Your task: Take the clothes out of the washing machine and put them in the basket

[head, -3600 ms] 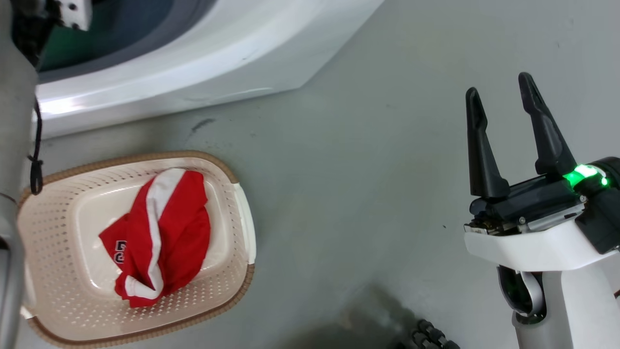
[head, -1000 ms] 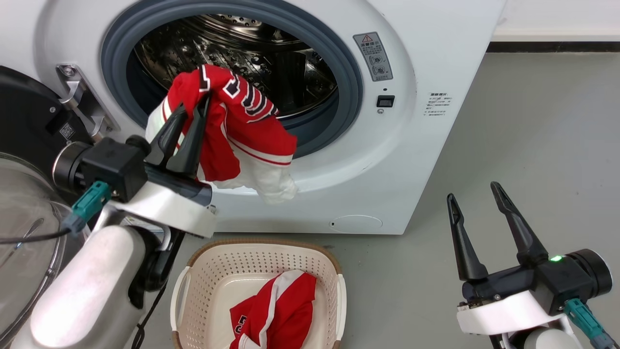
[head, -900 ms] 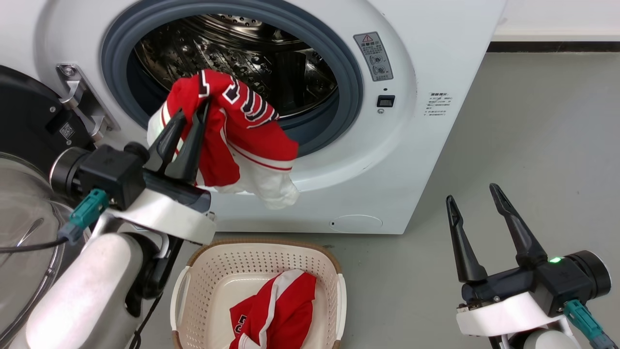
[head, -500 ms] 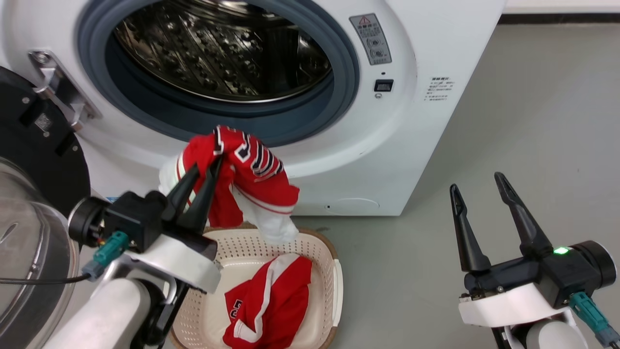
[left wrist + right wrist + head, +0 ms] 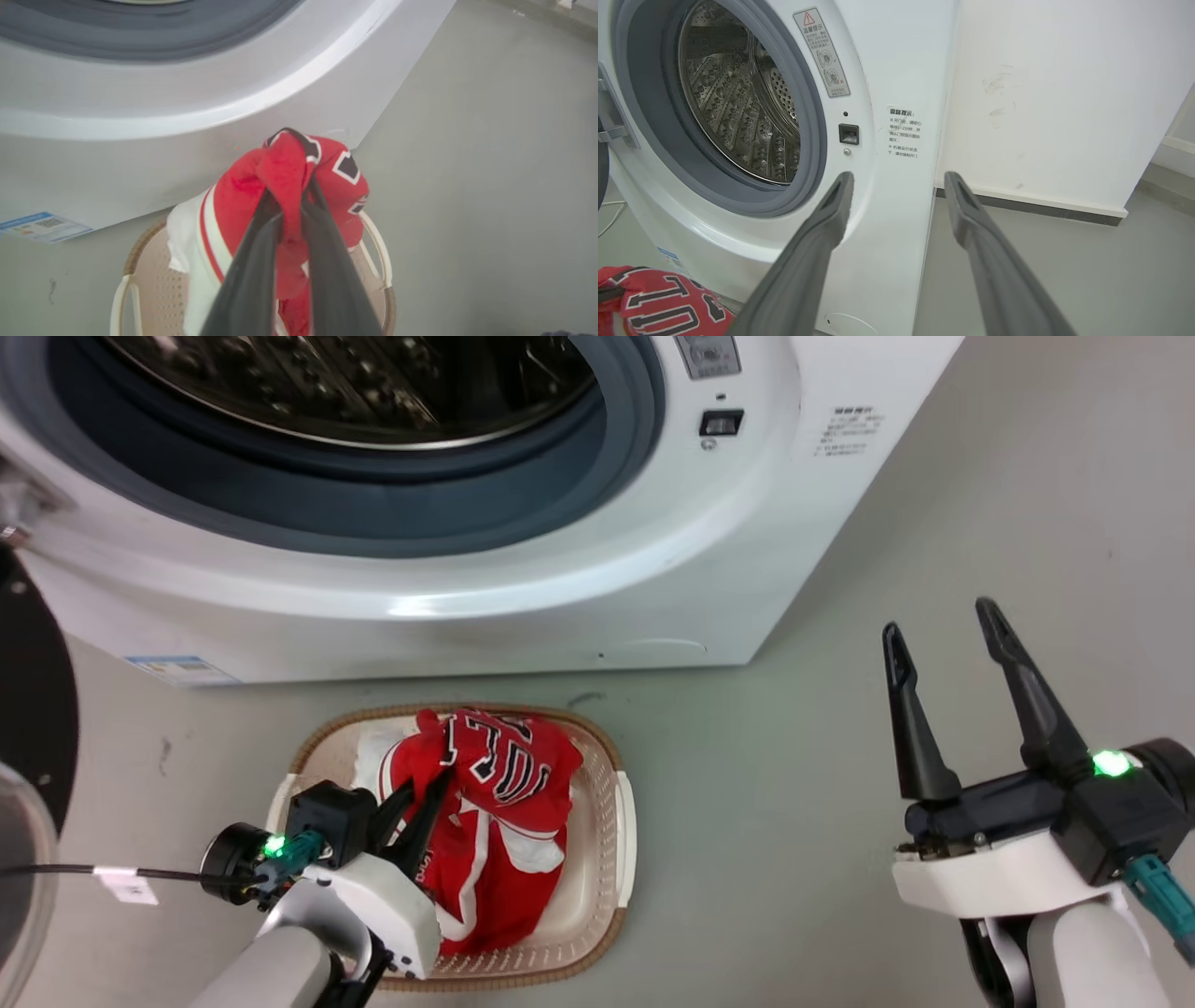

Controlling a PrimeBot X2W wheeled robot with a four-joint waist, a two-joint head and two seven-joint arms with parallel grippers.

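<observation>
Red cloth bunched between the two dark fingers of the left gripper (image 5: 431,786), which were pressed together on a fold of the jersey (image 5: 504,761), black white-edged numerals uppermost. The right gripper (image 5: 940,619) hung off to the right above the grey floor (image 5: 766,803), fingers spread wide with nothing between them.

The jersey looked light, soft and limp. It drooped round the fingers and kept no shape of its own, so a pinch on a gathered fold seemed the sensible hold; a flat single layer would likely slip. It was not fragile, though loose cloth might cling to a finger when let go, or trail over an edge.

Just beyond the gripper, the jersey sat over the cream basket (image 5: 597,887), inside its brown rim. Whether its weight rested there or hung from the pinch could not be told. Under it lay more red fabric with white trim (image 5: 499,905), and where one garment ended was unclear.

Farther off stood the washing machine (image 5: 560,579), close behind the basket. The stretch of its steel drum (image 5: 738,116) seen from the right wrist held no clothes; its floor was hidden.
</observation>
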